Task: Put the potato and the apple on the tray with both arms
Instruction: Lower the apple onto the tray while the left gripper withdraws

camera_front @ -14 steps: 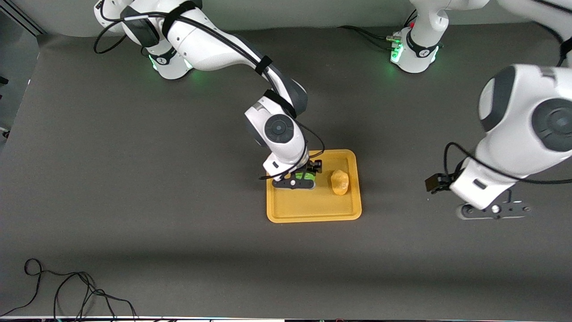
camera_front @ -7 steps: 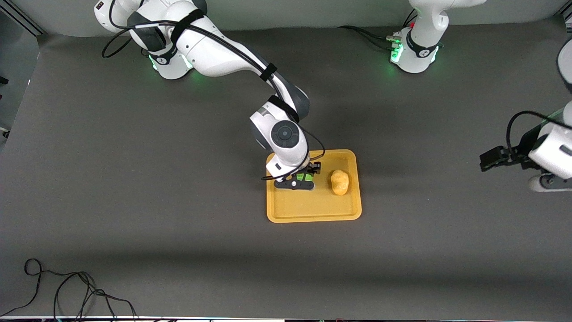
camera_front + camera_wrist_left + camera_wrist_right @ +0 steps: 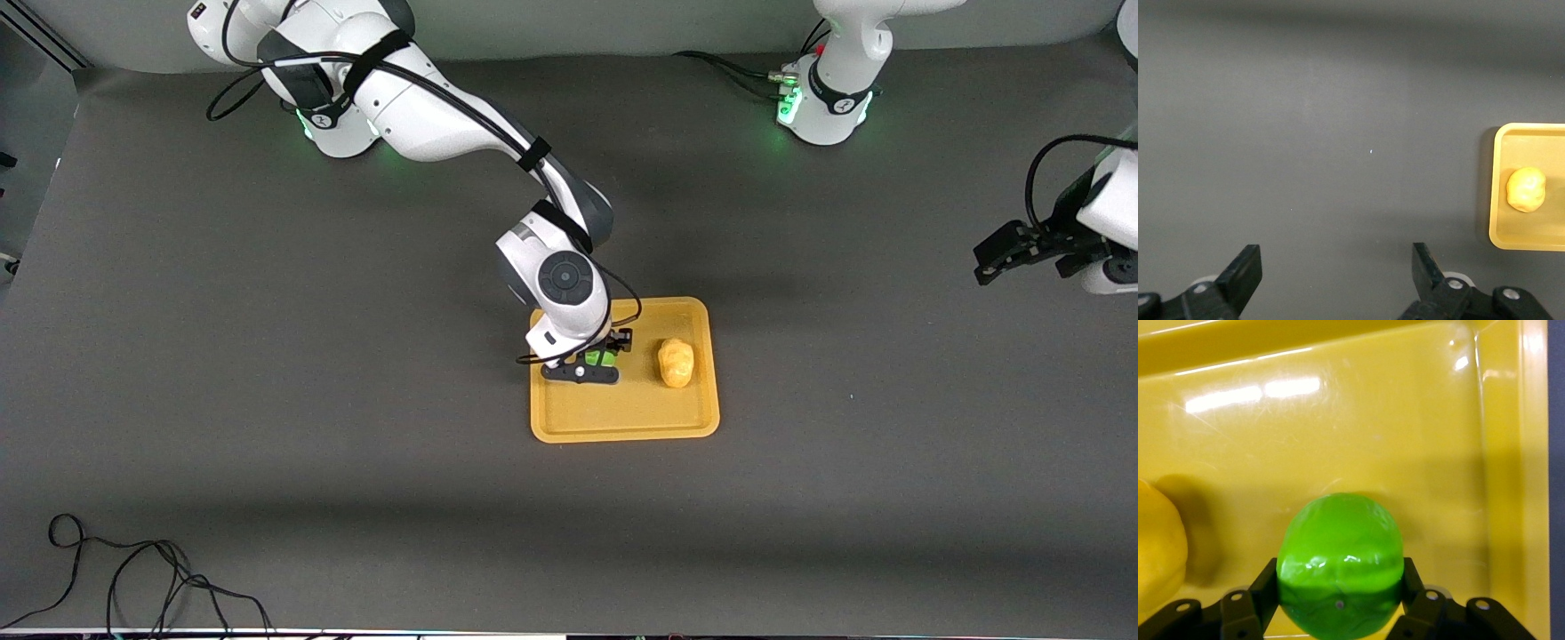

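The tray point(image 3: 624, 418) serves as the reference landmark. The potato point(image 3: 676, 362) lies on the tray floor, toward the left arm's end of the tray, clear of the rim. The apple point(image 3: 1339, 563) is over the tray, toward the right arm's end, beside the potato with bare floor between them; whether it touches the floor cannot be determined.

Right gripper point(image 3: 597, 358): over the tray, fingers point(image 3: 1266, 587) pinching the apple at its widest girth, one pad on each flank. Left gripper point(image 3: 1337, 270): well apart from the tray, near the left arm's end of the table, jaws spread wide with nothing between them; this arm is moving.

Handling judgement, apple: the skin is glossy and the body round, so it is likely slippery and prone to rolling once released. It appears rigid and light. The correct hold is across the widest part, as shown; a hold above or below that line would tend to squeeze it out of the pads. Release low over the flat floor, away from the rim.

Handling judgement, potato: the lumpy oval form should resist rolling. It appears firm; grip across the narrow axis if repositioning is required
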`<state>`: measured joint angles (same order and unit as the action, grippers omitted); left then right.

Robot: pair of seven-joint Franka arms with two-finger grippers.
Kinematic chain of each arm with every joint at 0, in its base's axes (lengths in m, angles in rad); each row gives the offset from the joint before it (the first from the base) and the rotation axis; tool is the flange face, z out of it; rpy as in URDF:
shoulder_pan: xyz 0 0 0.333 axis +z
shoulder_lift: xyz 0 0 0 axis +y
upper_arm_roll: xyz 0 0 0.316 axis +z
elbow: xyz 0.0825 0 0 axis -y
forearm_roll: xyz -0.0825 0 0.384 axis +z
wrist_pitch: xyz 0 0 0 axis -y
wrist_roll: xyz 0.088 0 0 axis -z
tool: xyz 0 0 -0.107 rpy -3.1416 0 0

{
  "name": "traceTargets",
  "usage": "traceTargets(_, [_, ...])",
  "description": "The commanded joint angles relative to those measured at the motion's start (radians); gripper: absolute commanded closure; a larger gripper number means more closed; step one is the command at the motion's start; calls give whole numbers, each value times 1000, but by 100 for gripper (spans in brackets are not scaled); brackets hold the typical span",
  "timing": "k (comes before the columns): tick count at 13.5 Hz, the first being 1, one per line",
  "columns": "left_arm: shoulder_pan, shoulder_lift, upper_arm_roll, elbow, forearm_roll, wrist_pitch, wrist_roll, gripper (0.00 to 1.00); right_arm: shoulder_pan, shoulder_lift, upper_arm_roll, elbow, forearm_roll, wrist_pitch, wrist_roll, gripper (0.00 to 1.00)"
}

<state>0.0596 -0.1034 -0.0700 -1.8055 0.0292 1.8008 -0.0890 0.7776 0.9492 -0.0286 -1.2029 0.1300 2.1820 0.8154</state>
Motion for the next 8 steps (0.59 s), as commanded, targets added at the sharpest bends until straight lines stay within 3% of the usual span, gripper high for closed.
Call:
traceTargets(1, [16, -64, -8, -54, -2, 14, 17, 0, -3, 22, 1, 37, -24, 1, 27, 57])
traceTargets(4, [12, -61, -14, -34, 9, -38, 15, 0, -1, 20, 1, 36, -24, 1, 31, 52])
traceTargets(5, [12, -59, -14, -32, 15, -56, 18, 0, -3, 20, 1, 36, -24, -1, 31, 45])
traceTargets(7, [12, -50, -14, -8, 15, -96, 85, 0, -3, 20, 1, 36, -24, -1, 31, 20])
traceTargets(8, [14, -48, -14, 1, 15, -109, 110, 0, -6, 20, 0, 37, -24, -1, 31, 16])
